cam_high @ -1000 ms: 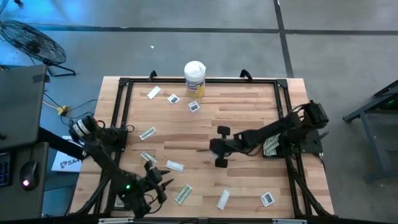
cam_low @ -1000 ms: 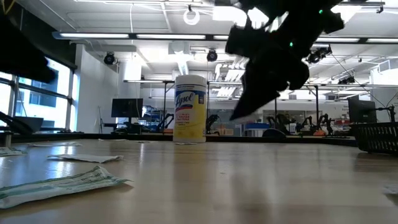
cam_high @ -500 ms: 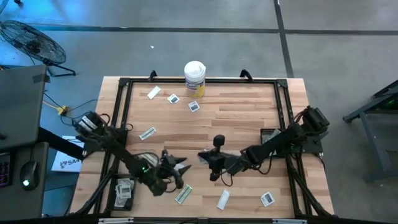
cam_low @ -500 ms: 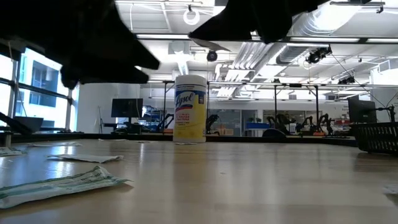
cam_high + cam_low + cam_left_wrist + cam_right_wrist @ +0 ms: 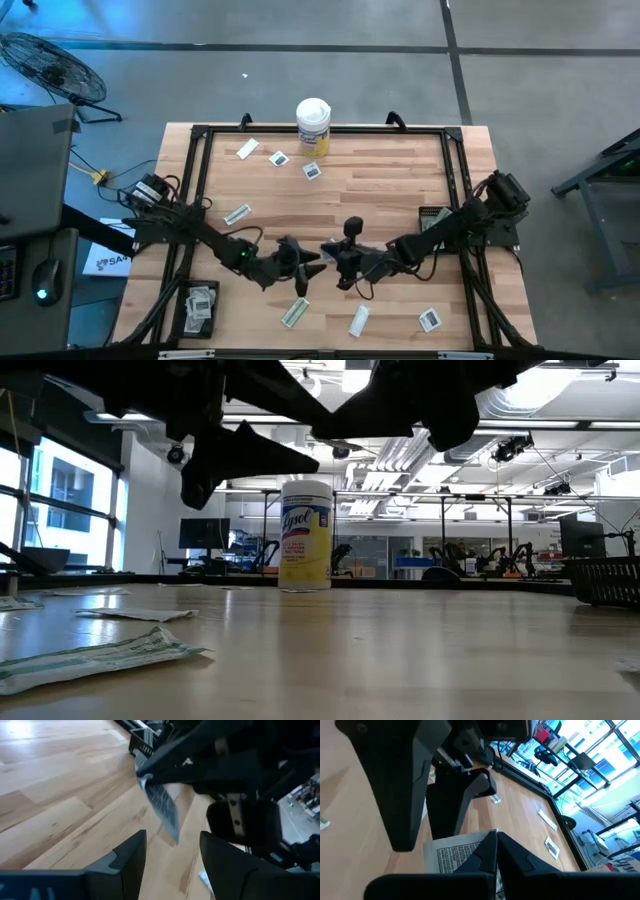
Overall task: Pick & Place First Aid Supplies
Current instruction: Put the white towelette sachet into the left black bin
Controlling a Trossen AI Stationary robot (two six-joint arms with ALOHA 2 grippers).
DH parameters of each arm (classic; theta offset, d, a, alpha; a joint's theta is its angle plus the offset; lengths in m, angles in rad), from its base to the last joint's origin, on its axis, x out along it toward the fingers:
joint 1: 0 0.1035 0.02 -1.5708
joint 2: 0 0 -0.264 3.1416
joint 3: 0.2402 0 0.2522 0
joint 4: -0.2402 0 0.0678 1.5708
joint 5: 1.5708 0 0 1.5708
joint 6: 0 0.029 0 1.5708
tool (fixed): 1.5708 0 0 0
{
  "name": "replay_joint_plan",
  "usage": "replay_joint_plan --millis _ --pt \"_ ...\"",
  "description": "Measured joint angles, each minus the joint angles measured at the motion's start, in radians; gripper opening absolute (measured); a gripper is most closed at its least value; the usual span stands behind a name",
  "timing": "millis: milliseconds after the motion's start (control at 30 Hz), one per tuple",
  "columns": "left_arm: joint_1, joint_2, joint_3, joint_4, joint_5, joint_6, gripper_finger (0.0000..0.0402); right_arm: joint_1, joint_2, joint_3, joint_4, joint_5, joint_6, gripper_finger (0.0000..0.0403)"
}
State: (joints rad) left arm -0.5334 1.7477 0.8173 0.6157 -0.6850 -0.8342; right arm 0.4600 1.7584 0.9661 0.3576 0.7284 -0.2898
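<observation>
From above I noted the wooden table (image 5: pixel 380 190), packets scattered, both arms meeting mid-table. Low view showed a canister (image 5: pixel 305 535) and a lit workshop behind. My left gripper (image 5: pixel 170 852) stood apart; my right gripper (image 5: pixel 496 851) was clamped on a printed packet (image 5: pixel 455 851).

White packets (image 5: pixel 296 312) scattered on wood
</observation>
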Motion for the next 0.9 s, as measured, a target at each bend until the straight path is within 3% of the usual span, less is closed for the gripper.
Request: replay_joint_plan --millis 333,433,600,900 --pt "0.052 0.000 0.000 0.026 -0.027 0.043 0.0172 0.035 0.000 0.000 0.011 0.008 0.000 0.0001" --pt "0.058 0.000 0.000 0.027 -0.027 0.093 0.0134 0.034 0.000 0.000 0.015 0.038 0.002 0.0001" --pt "0.055 0.000 0.000 0.028 -0.026 0.212 0.0022 0.032 0.000 0.000 0.047 0.035 0.013 0.0001" --pt "0.038 -0.007 0.003 -0.044 -0.076 0.397 0.0006 0.040 -0.003 0.002 0.079 -0.002 0.168 0.0016"
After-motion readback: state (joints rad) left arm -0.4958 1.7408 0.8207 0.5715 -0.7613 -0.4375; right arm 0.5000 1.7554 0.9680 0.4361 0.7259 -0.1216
